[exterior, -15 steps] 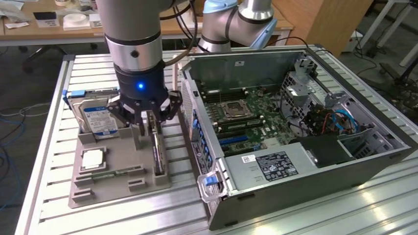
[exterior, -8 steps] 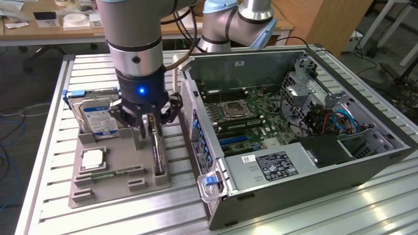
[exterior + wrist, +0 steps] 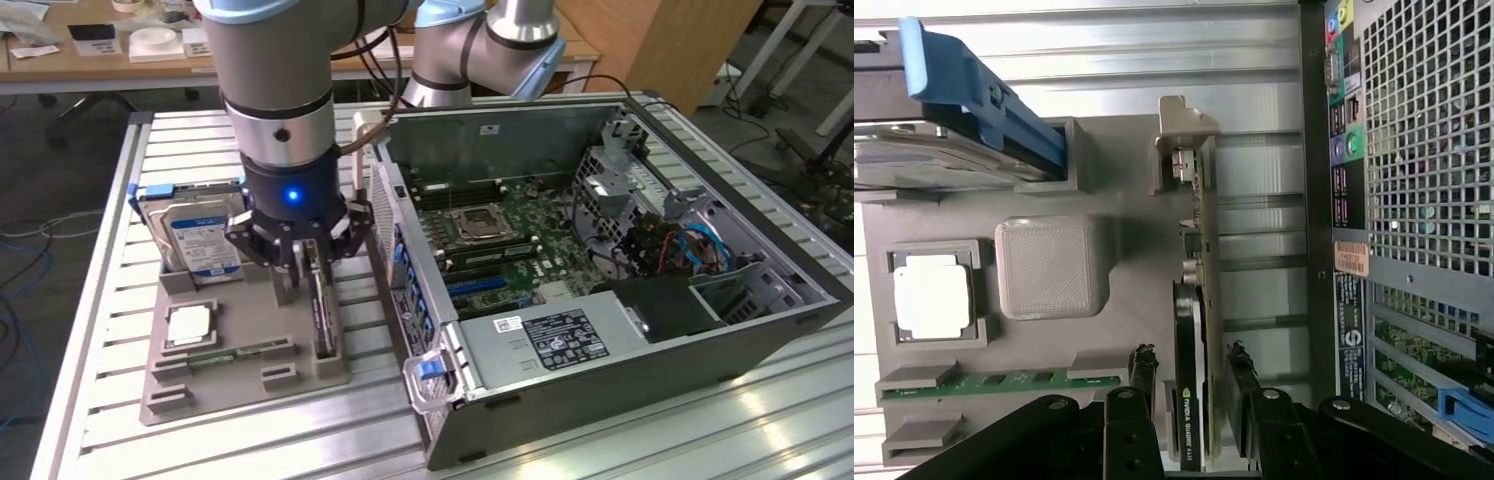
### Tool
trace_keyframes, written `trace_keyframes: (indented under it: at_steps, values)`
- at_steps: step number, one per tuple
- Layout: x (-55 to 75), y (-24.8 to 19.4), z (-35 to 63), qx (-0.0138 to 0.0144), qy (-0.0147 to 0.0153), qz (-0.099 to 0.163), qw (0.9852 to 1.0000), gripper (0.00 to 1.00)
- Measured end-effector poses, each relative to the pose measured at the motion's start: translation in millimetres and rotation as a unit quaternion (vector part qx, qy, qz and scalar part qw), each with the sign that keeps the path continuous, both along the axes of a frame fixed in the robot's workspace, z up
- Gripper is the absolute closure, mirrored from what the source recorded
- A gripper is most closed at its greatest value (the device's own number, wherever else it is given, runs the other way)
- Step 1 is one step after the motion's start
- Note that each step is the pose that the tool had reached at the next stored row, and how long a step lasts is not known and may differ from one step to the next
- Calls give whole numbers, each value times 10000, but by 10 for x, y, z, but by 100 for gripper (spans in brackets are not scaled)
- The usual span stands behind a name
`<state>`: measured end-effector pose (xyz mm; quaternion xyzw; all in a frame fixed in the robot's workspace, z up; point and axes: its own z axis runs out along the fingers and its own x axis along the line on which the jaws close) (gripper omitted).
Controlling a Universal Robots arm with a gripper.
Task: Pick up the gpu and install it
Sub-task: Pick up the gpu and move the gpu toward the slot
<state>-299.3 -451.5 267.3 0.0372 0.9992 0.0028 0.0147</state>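
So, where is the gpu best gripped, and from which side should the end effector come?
Grip the gpu across its two flat faces, at the black cooler part, coming straight down from above. It stands on its long edge in the grey holder, so the upper edge is the free one. The open end effector straddles it there, one finger on each side, with a gap on each.

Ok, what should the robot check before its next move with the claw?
1. claw straddling the gpu: ok.
2. claw open, with a gap on each side of the card: ok.
3. gpu standing on edge in its gray holder: ok.
4. hard drive apart from the claw: ok.
5. computer case open, motherboard showing: ok.
6. Room inside for the card: cannot tell.
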Motion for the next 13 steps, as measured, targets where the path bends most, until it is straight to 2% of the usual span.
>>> trace_keyframes:
  at_steps: [13]
  values:
    - [21,0,-154,-1,0,1,10000,59]
